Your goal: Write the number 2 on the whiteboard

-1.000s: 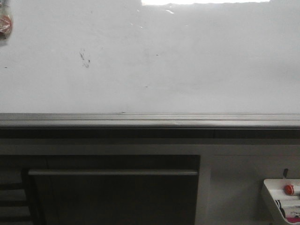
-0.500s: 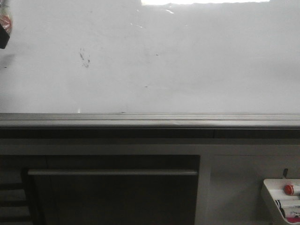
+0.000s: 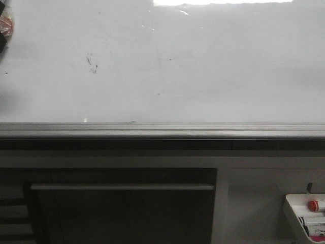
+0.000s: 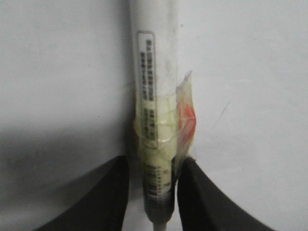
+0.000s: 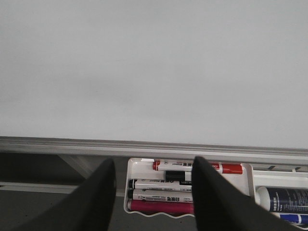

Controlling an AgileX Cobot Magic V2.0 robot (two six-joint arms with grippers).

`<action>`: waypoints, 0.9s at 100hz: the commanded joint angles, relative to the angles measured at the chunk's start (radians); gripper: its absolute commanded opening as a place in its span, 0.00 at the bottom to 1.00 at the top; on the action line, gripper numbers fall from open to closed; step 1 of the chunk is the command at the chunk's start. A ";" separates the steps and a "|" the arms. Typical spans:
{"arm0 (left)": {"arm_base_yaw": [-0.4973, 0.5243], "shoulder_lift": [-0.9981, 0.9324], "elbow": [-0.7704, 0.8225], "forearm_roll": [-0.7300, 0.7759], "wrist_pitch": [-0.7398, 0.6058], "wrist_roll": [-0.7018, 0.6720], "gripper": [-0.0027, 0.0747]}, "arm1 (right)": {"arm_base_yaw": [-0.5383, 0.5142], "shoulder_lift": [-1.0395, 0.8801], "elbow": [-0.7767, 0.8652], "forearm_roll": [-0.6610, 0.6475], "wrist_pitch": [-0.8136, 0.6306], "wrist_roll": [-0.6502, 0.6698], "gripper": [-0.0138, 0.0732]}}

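The whiteboard (image 3: 203,66) fills the upper front view above its grey rail (image 3: 162,129). No number 2 shows on it, only faint dark smudge specks (image 3: 91,63). My left gripper (image 4: 153,166) is shut on a white marker (image 4: 154,72) wrapped in clear tape with a red patch, held against the board. Only the taped marker (image 3: 5,25) and part of my left gripper show at the far left edge of the front view. My right gripper (image 5: 154,166) is open and empty, over the marker tray (image 5: 140,167) below the board's rail.
The white tray (image 3: 294,203) hangs at the lower right and holds a red-capped marker (image 5: 226,168), black markers (image 5: 159,185) and a magenta one (image 5: 159,207). A bottle (image 5: 284,198) lies beside them. A dark cabinet (image 3: 122,208) stands under the rail.
The taped marker at the far left edge of the front view has stayed in nearly the same place. The board's surface looks the same.
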 commanded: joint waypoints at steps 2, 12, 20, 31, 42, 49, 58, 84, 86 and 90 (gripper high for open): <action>-0.009 -0.017 -0.035 -0.006 -0.060 0.002 0.18 | -0.007 0.003 -0.034 -0.002 -0.066 -0.007 0.53; -0.009 -0.021 -0.038 -0.006 -0.048 0.002 0.11 | -0.007 0.003 -0.034 -0.002 -0.072 -0.007 0.53; -0.018 -0.028 -0.037 -0.006 -0.038 0.002 0.06 | -0.007 0.003 -0.034 -0.002 -0.072 -0.007 0.53; -0.037 -0.049 -0.037 -0.006 -0.025 0.002 0.01 | -0.007 0.003 -0.034 0.000 -0.072 -0.007 0.53; -0.056 -0.077 -0.037 -0.006 0.037 0.002 0.01 | -0.007 0.003 -0.034 0.025 -0.072 -0.007 0.53; -0.069 -0.100 -0.037 -0.006 0.079 0.002 0.01 | -0.007 0.003 -0.034 0.051 -0.072 -0.007 0.53; -0.085 -0.136 -0.037 -0.006 0.150 0.017 0.01 | -0.002 0.003 -0.043 0.081 -0.051 -0.015 0.53; -0.197 -0.169 -0.122 -0.033 0.480 0.154 0.01 | 0.056 0.068 -0.142 0.328 0.087 -0.294 0.53; -0.205 -0.167 -0.130 -0.035 0.499 0.159 0.01 | 0.064 0.085 -0.155 0.345 0.108 -0.317 0.53; -0.227 -0.163 -0.154 -0.047 0.548 0.176 0.01 | 0.076 0.119 -0.181 0.371 0.151 -0.374 0.53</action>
